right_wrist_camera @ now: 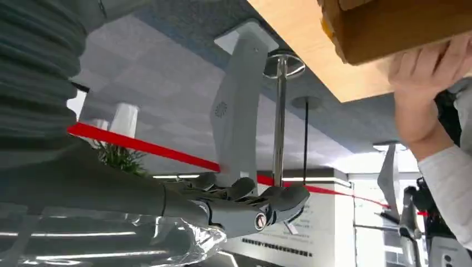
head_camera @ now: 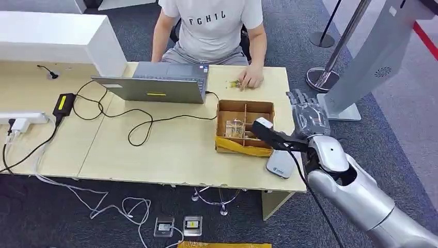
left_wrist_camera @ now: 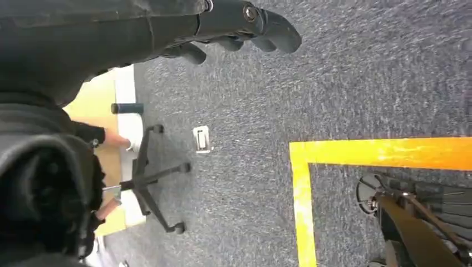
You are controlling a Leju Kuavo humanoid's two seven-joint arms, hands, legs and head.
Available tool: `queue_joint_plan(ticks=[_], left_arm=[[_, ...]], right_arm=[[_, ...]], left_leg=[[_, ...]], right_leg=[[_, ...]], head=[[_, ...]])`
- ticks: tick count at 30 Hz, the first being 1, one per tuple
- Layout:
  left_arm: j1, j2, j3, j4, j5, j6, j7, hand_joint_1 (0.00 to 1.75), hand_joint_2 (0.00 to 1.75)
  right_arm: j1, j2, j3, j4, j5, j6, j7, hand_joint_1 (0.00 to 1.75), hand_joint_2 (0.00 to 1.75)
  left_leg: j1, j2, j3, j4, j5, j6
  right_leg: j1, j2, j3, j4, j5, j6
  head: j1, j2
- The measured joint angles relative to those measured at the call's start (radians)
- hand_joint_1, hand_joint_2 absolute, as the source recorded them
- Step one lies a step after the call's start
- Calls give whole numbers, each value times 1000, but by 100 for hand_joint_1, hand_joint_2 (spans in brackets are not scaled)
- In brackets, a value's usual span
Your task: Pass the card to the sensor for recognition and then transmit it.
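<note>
Card nowhere I can pick out for certain; the likeliest store is the wooden box (head_camera: 245, 126) on the table (head_camera: 170, 150), just left of the raised right robot hand (head_camera: 309, 114), empty, fingers loosely spread, nearer than the left

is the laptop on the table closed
No, the laptop stands open on the table, its lid raised with the back toward the head view, in front of the seated person.

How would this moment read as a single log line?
right hand: open beside wooden box | left hand: hanging, empty | sensor: at table edge | card: unseen
</note>
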Motion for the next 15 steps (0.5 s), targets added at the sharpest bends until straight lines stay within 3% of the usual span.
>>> queue_joint_plan(ticks=[15], left_arm=[[-1,0,0,0,-11,26,-15,0,0]], right_arm=[[51,-21,64,7,-29,-47,-26,0,175]], left_leg=[[0,0,0,0,0,0]], right_leg=[[0,0,0,0,0,0]], head=[[0,0]])
